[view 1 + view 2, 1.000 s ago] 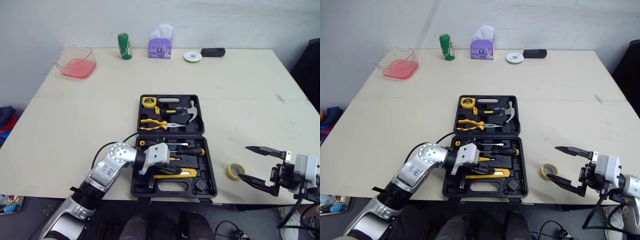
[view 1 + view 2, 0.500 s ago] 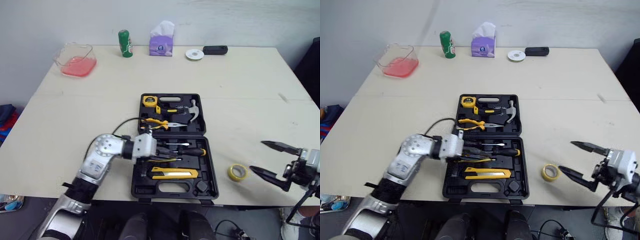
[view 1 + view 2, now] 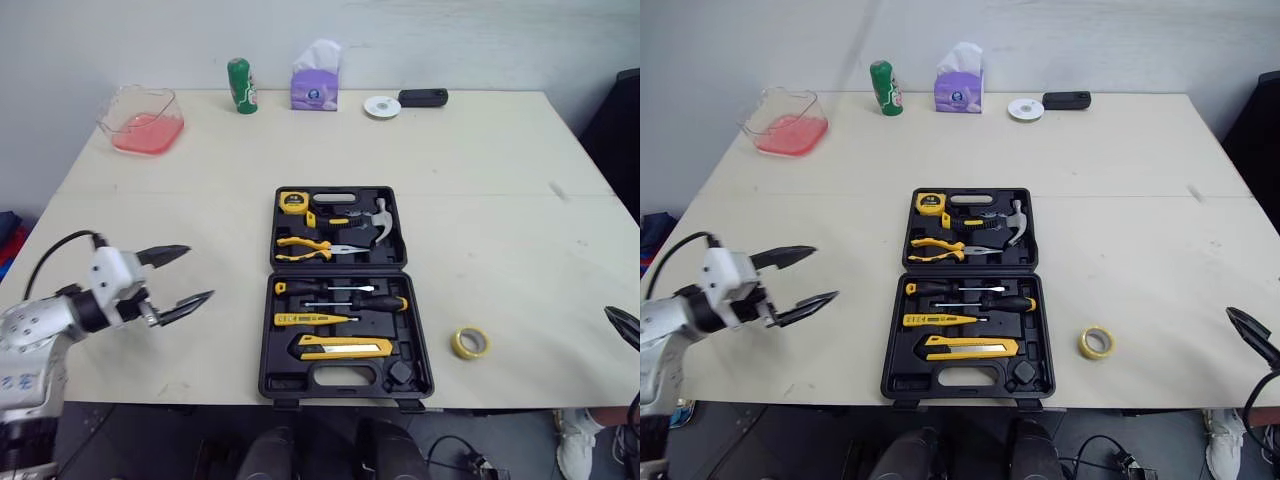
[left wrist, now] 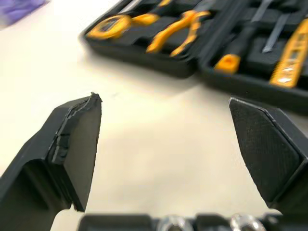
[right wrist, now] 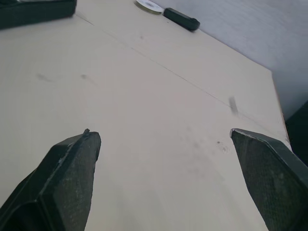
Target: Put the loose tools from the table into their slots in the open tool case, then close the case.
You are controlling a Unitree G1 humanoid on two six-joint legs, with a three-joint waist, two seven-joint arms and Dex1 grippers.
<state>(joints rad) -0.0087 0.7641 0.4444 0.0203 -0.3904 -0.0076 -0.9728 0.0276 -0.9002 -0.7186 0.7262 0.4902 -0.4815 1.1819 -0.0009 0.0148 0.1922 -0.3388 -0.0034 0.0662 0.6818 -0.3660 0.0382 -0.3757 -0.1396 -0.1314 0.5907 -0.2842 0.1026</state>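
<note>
The open tool case [image 3: 338, 271] is seen lying flat near the middle of the table [image 3: 480, 200], towards its front edge, with both halves spread apart. In the far half a yellow tape measure [image 3: 291, 201], a hammer [image 3: 380, 222] and yellow-handled pliers [image 3: 305, 248] are held in their slots. In the near half two screwdrivers [image 3: 370, 302], a long yellow tool [image 3: 315, 319] and a yellow utility knife [image 3: 345, 347] are laid in rows above the case's handle. A roll of yellow tape [image 3: 471, 342] is left loose on the table, just to the right of the near half and apart from it. The left gripper [image 3: 200, 272] is held above the bare table well to the left of the case, pointing towards it; its two black fingers [image 4: 72, 139] are spread wide and nothing is gripped between them. The right gripper [image 5: 162, 133] is found at the right edge of the table, well clear of the tape roll; its fingers are likewise parted widely, with only bare tabletop between them. Along the far edge of the table a clear container with pink contents [image 3: 140, 120], a green can [image 3: 238, 86], a purple tissue box [image 3: 312, 85], a white disc [image 3: 381, 106] and a small black object [image 3: 422, 97] are lined up.
</note>
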